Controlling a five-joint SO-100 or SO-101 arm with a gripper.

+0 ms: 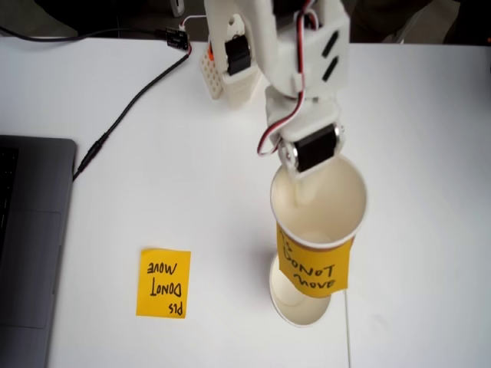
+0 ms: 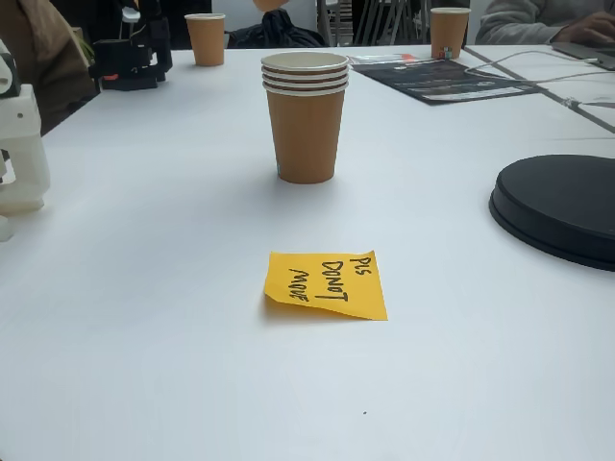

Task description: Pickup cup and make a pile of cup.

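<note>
In a fixed view from above, a loose yellow sticky note (image 1: 163,283) lies flat on the white table (image 1: 414,153), at the lower left. To its right, just beside it, a plain white paper cup (image 1: 295,301) stands upright on the table. The cup (image 1: 318,230) with the yellow handwritten note on its wall is held in the air directly above this plain cup and overlaps it in the picture; I cannot tell if the two cups touch. The gripper (image 1: 301,188) holds the cup at its far rim: one white finger is seen inside the cup against the cream wall, and the jaws are closed narrow on the rim. Behind it the white arm (image 1: 284,54) rises to the top edge. A grey laptop (image 1: 31,245) sits at the left edge, and a black cable (image 1: 126,111) runs from it toward the arm's base.

In a fixed view from low on a table, a yellow note (image 2: 327,284) lies nearest. Behind it stands a stack of brown cups (image 2: 306,115), and a black round disc (image 2: 562,206) is at the right. Farther away are two single brown cups (image 2: 206,38).
</note>
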